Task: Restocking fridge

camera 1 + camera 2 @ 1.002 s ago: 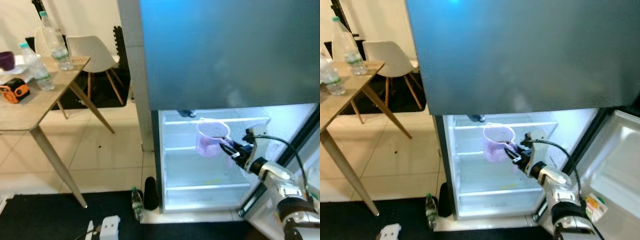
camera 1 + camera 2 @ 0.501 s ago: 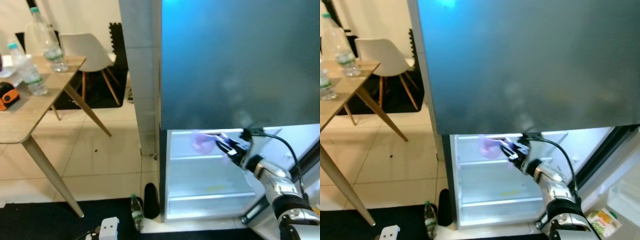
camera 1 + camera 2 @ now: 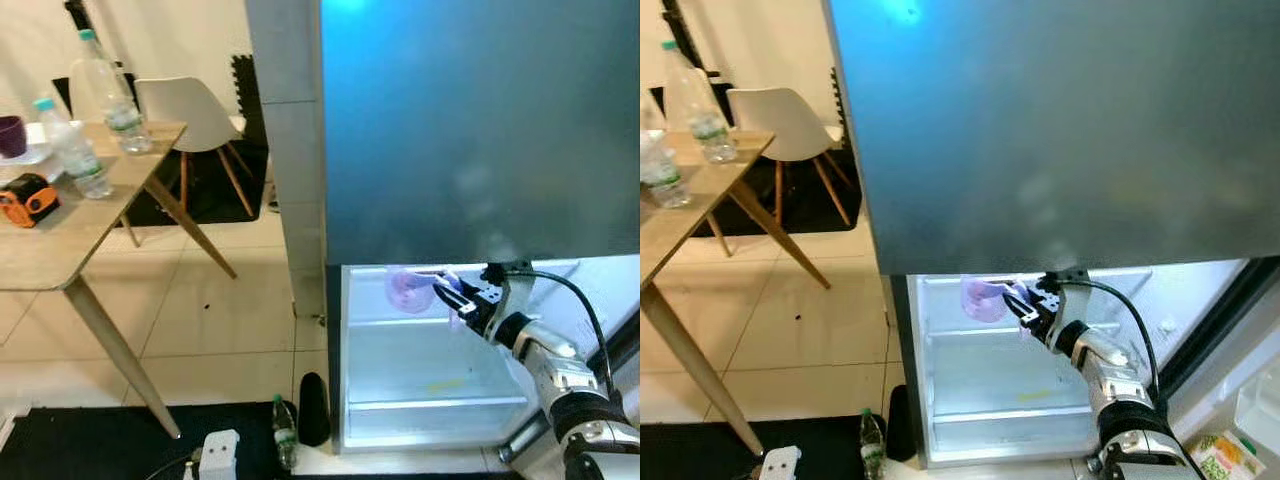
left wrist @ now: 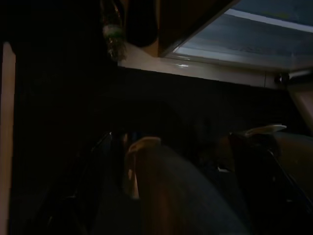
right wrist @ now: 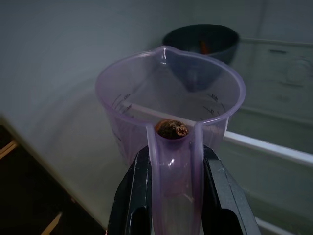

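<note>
Right claw (image 5: pixel 171 196) is clamped on the handle of the translucent purple plastic measuring jug (image 5: pixel 168 105), upright w/ spout pointing straight ahead, over the fridge's upper shelf (image 5: pixel 274 147); dark bowl (image 5: pixel 201 46) just beyond.

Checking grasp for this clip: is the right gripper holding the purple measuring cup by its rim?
No. In the right wrist view the right gripper clamps the purple measuring cup by its handle, one black finger on each side.
</note>
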### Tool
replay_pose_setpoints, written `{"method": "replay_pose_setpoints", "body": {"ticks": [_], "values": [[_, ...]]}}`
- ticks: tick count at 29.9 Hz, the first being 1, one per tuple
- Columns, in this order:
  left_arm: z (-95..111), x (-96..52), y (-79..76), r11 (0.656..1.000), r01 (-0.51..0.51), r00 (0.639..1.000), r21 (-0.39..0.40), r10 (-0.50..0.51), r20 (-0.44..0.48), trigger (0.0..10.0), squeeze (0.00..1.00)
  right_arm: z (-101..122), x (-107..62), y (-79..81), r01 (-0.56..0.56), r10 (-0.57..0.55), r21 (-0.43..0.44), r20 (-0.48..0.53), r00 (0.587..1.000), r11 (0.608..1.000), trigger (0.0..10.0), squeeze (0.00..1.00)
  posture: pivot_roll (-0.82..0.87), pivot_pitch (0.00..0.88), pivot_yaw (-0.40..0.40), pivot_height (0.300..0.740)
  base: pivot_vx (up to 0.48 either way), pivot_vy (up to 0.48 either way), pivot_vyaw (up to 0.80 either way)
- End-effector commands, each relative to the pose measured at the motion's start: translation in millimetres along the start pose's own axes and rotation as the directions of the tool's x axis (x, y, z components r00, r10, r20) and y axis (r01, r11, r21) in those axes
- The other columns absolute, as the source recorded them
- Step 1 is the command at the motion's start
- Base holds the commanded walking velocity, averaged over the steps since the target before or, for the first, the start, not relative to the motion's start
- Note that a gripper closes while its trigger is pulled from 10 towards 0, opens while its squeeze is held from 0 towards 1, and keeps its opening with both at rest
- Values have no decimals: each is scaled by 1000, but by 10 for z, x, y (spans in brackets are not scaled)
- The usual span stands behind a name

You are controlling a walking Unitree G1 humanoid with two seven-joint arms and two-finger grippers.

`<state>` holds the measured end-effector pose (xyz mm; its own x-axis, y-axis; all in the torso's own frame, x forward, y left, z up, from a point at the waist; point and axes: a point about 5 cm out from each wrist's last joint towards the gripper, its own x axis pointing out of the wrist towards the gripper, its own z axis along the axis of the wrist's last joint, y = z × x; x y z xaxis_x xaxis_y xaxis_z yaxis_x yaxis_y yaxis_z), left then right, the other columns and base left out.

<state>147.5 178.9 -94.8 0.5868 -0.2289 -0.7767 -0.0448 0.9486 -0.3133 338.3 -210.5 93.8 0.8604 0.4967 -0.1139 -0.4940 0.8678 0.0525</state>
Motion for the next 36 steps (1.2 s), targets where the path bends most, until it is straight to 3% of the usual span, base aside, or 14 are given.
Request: {"method": "replay_pose_setpoints", "body": {"ticks": [1,12,27,31,34,35,36], "values": [[-18,-4,3,1000,4,1000,14,-4,-17,10000,0,60,1,-30,6,-6,-3,25,1000,1000,10000,0,-19,19,22,740,0,-446,0],[6,9,-14,1000,4,1000,19,-3,-9,10000,0,28,-8,37,-89,89,-3,5,996,996,10000,0,-19,16,20,740,0,-423,0],[127,28,-24,998,8,999,62,-11,44,10000,0,63,33,123,-137,138,-11,29,990,990,10000,0,-21,18,24,740,0,0,0],[385,62,-58,994,33,989,102,-48,143,10000,0,128,122,241,-183,183,-6,70,981,983,10000,0,-19,20,20,740,0,0,0],[428,67,-68,992,38,986,123,-57,155,10000,0,133,145,273,-189,189,-12,71,979,982,10000,0,-19,20,20,740,0,0,0],[590,85,-139,971,65,974,232,-113,198,10000,0,141,236,355,-166,167,-20,74,983,986,10000,0,-18,20,17,740,0,0,0],[639,89,-164,961,73,969,266,-132,210,10000,0,146,267,375,-149,150,-18,75,986,989,10000,0,-18,20,17,740,0,0,0]]}}
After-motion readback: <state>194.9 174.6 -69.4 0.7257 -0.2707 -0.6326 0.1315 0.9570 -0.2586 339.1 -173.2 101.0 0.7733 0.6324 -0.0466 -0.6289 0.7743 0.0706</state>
